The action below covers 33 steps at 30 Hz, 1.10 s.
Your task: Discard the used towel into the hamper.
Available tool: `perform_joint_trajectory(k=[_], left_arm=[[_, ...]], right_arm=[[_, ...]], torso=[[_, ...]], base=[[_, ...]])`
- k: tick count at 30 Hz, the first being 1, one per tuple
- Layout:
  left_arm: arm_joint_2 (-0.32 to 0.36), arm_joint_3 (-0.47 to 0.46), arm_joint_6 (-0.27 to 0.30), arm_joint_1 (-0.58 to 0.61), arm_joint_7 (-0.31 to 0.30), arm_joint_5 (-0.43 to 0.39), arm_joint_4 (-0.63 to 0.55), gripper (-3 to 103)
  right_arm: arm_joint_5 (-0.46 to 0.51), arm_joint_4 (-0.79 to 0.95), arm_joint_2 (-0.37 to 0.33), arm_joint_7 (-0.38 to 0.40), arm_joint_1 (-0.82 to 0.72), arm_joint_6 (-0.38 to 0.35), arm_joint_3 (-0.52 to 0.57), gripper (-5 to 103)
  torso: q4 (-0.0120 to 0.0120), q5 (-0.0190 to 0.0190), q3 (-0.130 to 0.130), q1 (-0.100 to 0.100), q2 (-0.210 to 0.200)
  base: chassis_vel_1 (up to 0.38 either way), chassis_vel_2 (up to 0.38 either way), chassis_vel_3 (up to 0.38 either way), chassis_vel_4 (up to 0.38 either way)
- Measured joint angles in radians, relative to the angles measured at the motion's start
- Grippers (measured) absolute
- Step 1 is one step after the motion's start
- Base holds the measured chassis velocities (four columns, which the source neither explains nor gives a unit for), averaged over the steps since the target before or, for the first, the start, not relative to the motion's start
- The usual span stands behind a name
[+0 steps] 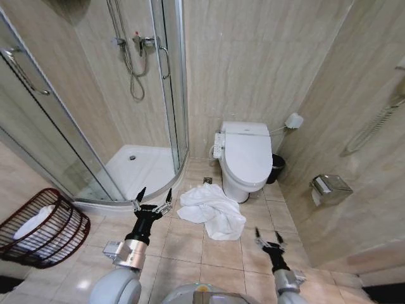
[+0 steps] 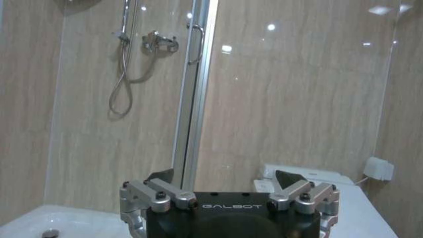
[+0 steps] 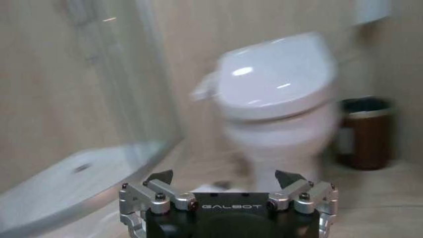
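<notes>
The towel point(image 1: 211, 210) lies crumpled on the tiled floor point(image 1: 190, 253) before the toilet point(image 1: 245, 158), the hamper point(image 1: 44, 227) standing upright far left; left claw point(image 1: 152, 202) and right claw point(image 1: 269, 239) both spread.

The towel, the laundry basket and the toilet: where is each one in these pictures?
towel point(image 1: 212, 212), head view: middle of the crumpled white heap on the floor tiles.
hamper point(image 1: 63, 235), head view: its reddish-brown ribbed side wall.
toilet point(image 1: 245, 155), head view: centre of the closed white lid.
</notes>
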Motion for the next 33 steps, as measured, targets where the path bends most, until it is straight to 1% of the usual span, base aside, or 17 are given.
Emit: perform_joint_trajectory(k=[1, 2, 3, 4, 6, 7, 8, 10, 11, 15, 17, 18, 21, 24, 33], left_arm=[[0.000, 0.000, 0.000, 0.000, 0.000, 0.000, 0.000, 100], [0.000, 0.000, 0.000, 0.000, 0.000, 0.000, 0.000, 100], [0.000, 0.000, 0.000, 0.000, 0.000, 0.000, 0.000, 100], [0.000, 0.000, 0.000, 0.000, 0.000, 0.000, 0.000, 100], [0.000, 0.000, 0.000, 0.000, 0.000, 0.000, 0.000, 100], [0.000, 0.000, 0.000, 0.000, 0.000, 0.000, 0.000, 100], [0.000, 0.000, 0.000, 0.000, 0.000, 0.000, 0.000, 100], [0.000, 0.000, 0.000, 0.000, 0.000, 0.000, 0.000, 100], [0.000, 0.000, 0.000, 0.000, 0.000, 0.000, 0.000, 100], [0.000, 0.000, 0.000, 0.000, 0.000, 0.000, 0.000, 100], [0.000, 0.000, 0.000, 0.000, 0.000, 0.000, 0.000, 100], [0.000, 0.000, 0.000, 0.000, 0.000, 0.000, 0.000, 100], [0.000, 0.000, 0.000, 0.000, 0.000, 0.000, 0.000, 100], [0.000, 0.000, 0.000, 0.000, 0.000, 0.000, 0.000, 100], [0.000, 0.000, 0.000, 0.000, 0.000, 0.000, 0.000, 100]], right_arm=[[0.000, 0.000, 0.000, 0.000, 0.000, 0.000, 0.000, 100], [-0.016, 0.000, 0.000, -0.023, 0.002, -0.015, -0.003, 100], [-0.041, -0.003, 0.000, -0.028, 0.008, -0.037, -0.009, 100], [-0.061, -0.007, -0.001, -0.012, 0.013, -0.055, -0.014, 100], [-0.093, -0.011, -0.005, 0.043, 0.026, -0.108, -0.021, 100], [-0.093, -0.011, -0.005, 0.043, 0.026, -0.108, -0.021, 100], [-0.098, -0.015, -0.014, 0.073, 0.035, -0.139, -0.026, 100], [-0.087, -0.029, -0.032, 0.093, 0.053, -0.156, -0.034, 100], [-0.079, -0.046, -0.044, 0.108, 0.068, -0.145, -0.043, 100], [-0.061, -0.091, -0.068, 0.127, 0.111, -0.128, -0.063, 100], [-0.051, -0.096, -0.074, 0.129, 0.118, -0.136, -0.069, 100], [-0.045, -0.097, -0.081, 0.129, 0.121, -0.152, -0.073, 100], [-0.039, -0.102, -0.095, 0.107, 0.122, -0.169, -0.075, 100], [-0.034, -0.118, -0.102, 0.066, 0.122, -0.182, -0.071, 100], [-0.023, -0.147, -0.113, 0.047, 0.113, -0.152, -0.064, 100]], torso=[[0.0000, 0.0000, 0.000, 0.000, 0.000], [0.0000, 0.0000, 0.000, 0.000, 0.000], [0.0001, 0.0000, 0.000, 0.000, 0.000], [0.0000, 0.0000, 0.000, 0.000, 0.000], [0.0000, 0.0000, 0.000, 0.000, 0.000], [0.0000, 0.0000, 0.000, 0.000, 0.000], [-0.0001, 0.0000, 0.000, 0.000, 0.000], [0.0000, -0.0001, 0.000, 0.000, 0.000], [0.0000, -0.0001, 0.000, 0.000, 0.000], [0.0002, 0.0001, 0.000, 0.000, 0.000], [0.0002, 0.0000, 0.000, 0.000, 0.000], [0.0002, 0.0001, 0.000, 0.000, 0.000], [0.0001, -0.0002, 0.000, 0.000, 0.000], [0.0000, 0.0000, 0.000, 0.000, 0.001], [0.0000, 0.0000, 0.000, 0.000, 0.001]], base=[[0.000, 0.000, 0.000, 0.000], [0.000, 0.000, 0.000, 0.000], [0.000, 0.000, 0.000, 0.000], [0.000, 0.000, 0.000, 0.000], [0.000, 0.000, 0.000, 0.000], [0.000, 0.000, 0.000, 0.000], [0.000, 0.000, 0.000, 0.000], [0.000, 0.000, 0.000, 0.000], [0.000, 0.000, 0.000, 0.000], [0.000, 0.000, 0.000, 0.000], [0.000, 0.000, 0.000, 0.000], [0.000, 0.000, 0.000, 0.000], [0.000, 0.000, 0.000, 0.000], [0.000, 0.000, 0.000, 0.000], [0.000, 0.000, 0.000, 0.000]])
